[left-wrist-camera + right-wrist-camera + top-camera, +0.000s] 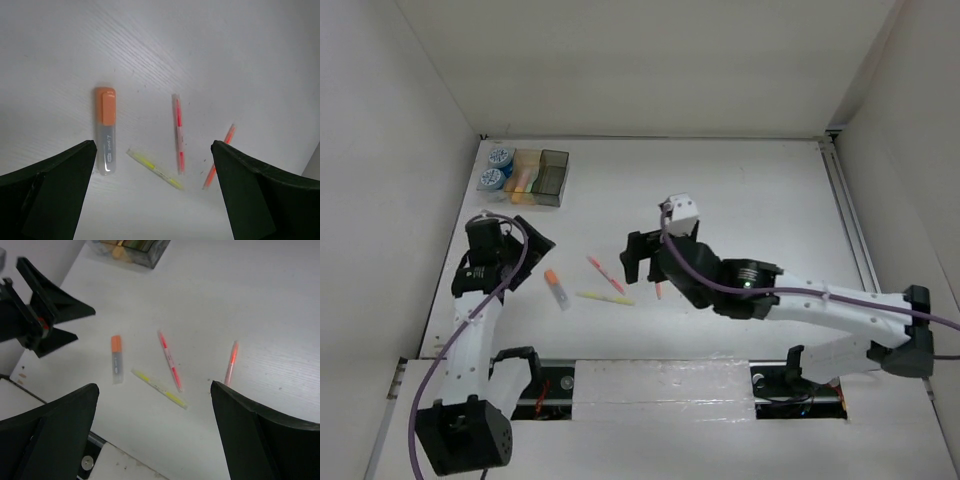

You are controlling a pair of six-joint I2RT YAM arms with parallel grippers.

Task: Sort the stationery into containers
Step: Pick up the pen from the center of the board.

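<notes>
The containers (pixel 538 177) stand in a row at the far left: the clear bin holds two blue-and-white rolls (pixel 497 168), the amber bin yellow and orange items. On the table lie an orange-capped marker (pixel 556 288) (pixel 105 130) (pixel 116 359), a yellow pen (pixel 604 298) (pixel 154 169) (pixel 160 389), a red pen (pixel 606 274) (pixel 179 133) (pixel 170 360) and an orange pen (pixel 219 162) (pixel 231 362). My left gripper (pixel 532 258) (pixel 152 146) hangs open left of the marker. Right of the pens my right gripper (pixel 640 262) (pixel 154 387) is open and holds nothing.
White walls close in the table on the left, back and right. A metal rail (pixel 850 220) runs along the right side. The table's near edge with the arm bases (pixel 660 385) lies just below the pens. The left gripper (pixel 45 320) shows in the right wrist view.
</notes>
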